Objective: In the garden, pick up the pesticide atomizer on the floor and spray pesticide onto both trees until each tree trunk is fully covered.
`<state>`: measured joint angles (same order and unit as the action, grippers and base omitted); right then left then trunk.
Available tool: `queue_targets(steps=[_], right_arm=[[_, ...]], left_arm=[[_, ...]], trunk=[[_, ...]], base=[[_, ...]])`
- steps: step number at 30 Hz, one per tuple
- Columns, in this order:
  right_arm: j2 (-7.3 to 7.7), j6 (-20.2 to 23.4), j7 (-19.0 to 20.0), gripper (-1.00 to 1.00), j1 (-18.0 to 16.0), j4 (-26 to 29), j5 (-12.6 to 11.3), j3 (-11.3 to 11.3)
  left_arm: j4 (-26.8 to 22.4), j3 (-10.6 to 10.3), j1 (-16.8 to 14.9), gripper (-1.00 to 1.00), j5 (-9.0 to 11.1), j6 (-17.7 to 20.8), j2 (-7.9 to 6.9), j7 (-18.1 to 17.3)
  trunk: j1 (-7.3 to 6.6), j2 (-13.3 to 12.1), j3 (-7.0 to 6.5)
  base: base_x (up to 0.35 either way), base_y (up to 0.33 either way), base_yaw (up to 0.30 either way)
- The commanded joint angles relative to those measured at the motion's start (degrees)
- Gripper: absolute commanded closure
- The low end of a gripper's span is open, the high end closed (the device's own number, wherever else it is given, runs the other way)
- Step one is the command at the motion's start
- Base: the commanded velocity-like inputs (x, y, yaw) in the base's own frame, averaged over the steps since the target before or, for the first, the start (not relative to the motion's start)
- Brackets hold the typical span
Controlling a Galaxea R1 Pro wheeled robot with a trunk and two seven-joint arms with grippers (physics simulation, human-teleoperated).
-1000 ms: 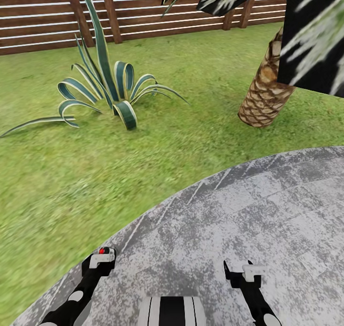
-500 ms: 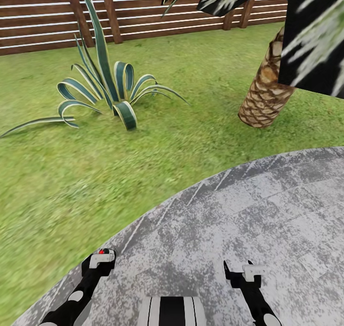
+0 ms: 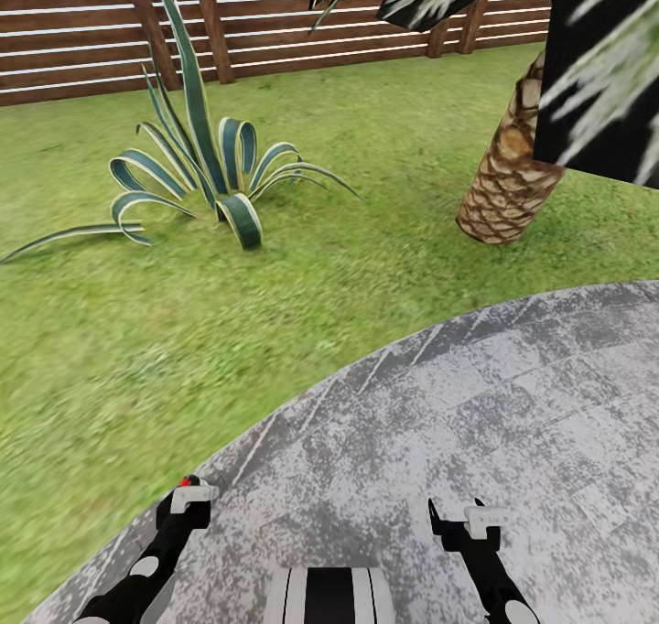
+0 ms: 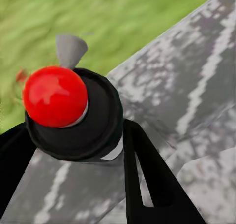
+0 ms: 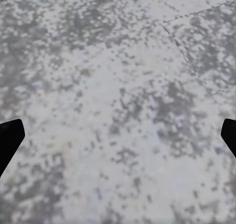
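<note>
Black left gripper (image 4: pixel 73 150) half-hides pesticide atomizer (image 4: pixel 69 111).

atomizer: pesticide atomizer (image 4: pixel 73 115), black with red tip, clamped between black fingers
place: lower left of head view (image 3: pixel 189 482)

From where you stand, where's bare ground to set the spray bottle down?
The grey stone paving ahead of both grippers lies bare up to its curved grass edge. The lawn between the striped-leaf plant and the scaly palm trunk is open too. It is crowded around the plant's spreading leaves.
</note>
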<state>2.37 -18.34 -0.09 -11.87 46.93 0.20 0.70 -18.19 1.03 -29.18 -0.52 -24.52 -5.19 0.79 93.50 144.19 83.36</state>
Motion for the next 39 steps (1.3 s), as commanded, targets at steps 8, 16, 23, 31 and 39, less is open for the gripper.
queue_targets(steps=[8, 16, 23, 31, 39], right_arm=[[0.00, 0.0, 0.0, -1.00, 0.0, 0.0, 0.0, 0.0], [0.00, 0.0, 0.0, -1.00, 0.0, -0.1, 0.0, 0.0], [0.00, 0.0, 0.0, -1.00, 0.0, -0.1, 0.0, 0.0], [0.00, 0.0, 0.0, -1.00, 0.0, -0.2, 0.1, 0.0], [-0.01, 0.1, 0.0, -1.00, 0.0, -0.3, 0.1, -0.1]], left_arm=[[-0.1, 0.0, 0.0, 1.00, 0.0, -0.1, 0.00, 0.0], [-0.1, -0.1, 0.0, 1.00, 0.0, -0.1, 0.00, 0.0], [-0.1, 0.0, 0.0, 1.00, 0.0, -0.1, 0.00, 0.0], [-0.1, -0.1, 0.0, 1.00, 0.0, -0.1, 0.00, 0.0], [-0.1, -0.1, 0.0, 1.00, 0.0, -0.1, 0.00, 0.0]], trunk=[[0.00, 0.0, 0.00], [0.00, 0.0, 0.00], [0.00, 0.0, 0.00], [-0.18, -0.1, -1.55], [-0.39, -0.2, -3.32]], base=[[0.000, 0.000, 0.000], [0.000, 0.000, 0.000], [0.000, 0.000, 0.000], [0.000, 0.000, 0.000], [0.000, 0.000, 0.000]])
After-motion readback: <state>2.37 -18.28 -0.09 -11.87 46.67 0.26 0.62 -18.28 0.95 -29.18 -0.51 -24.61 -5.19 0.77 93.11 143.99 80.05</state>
